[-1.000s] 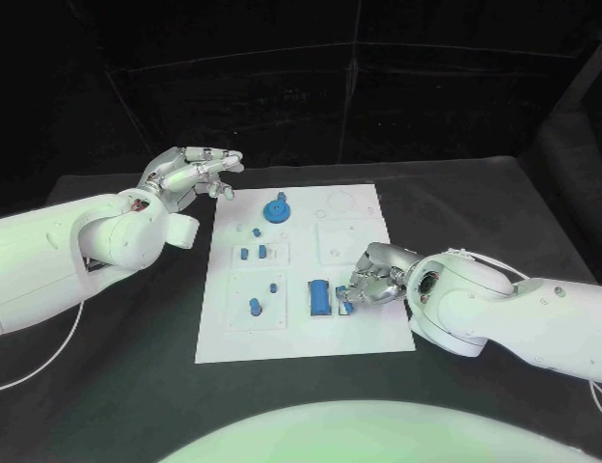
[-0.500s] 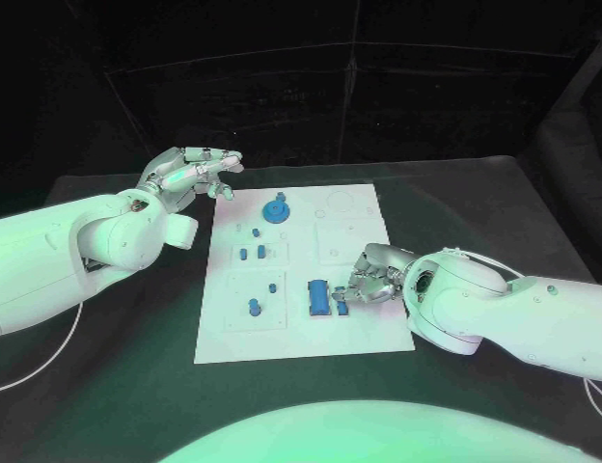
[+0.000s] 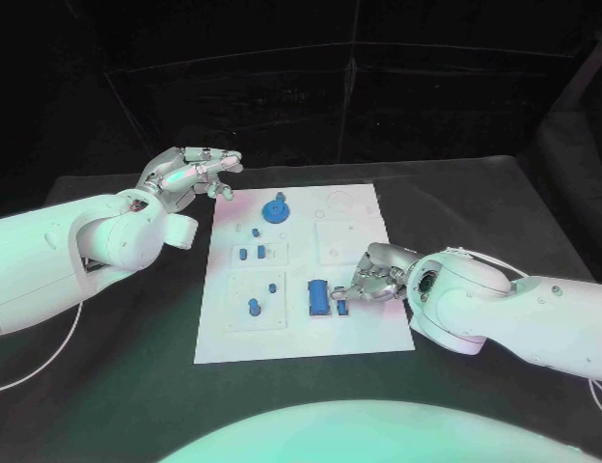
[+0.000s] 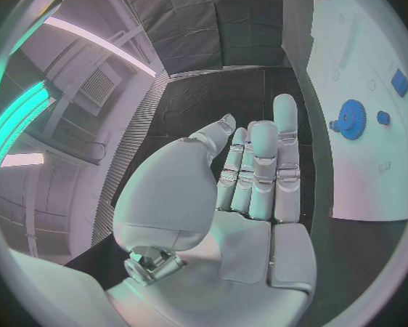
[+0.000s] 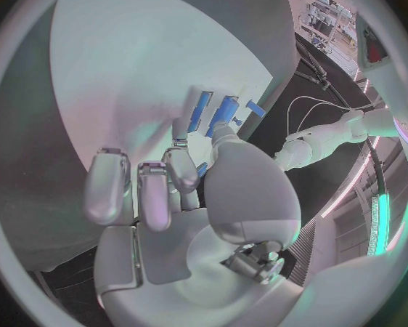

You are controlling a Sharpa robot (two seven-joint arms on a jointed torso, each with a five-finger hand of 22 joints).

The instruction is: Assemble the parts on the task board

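My right hand (image 3: 369,278), fingers curled on a small blue part (image 3: 342,307) (beside the smooth rectangular block (image 3: 319,297)), left hand (image 3: 187,175) loosely spread, empty.

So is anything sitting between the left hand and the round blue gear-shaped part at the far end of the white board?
Nothing visible. The left hand hovers open off the white task board's far left corner, and bare board lies between it and the round blue gear-shaped part.

Right hand (image 3: 372,280) is parked at the task board (image 3: 360,333)'s 4 o'clock edge, crowding the blue block (image 3: 320,296). Left hand (image 3: 190,174) hangs off the 10 o'clock corner, so the board's 1 o'clock corner is open.
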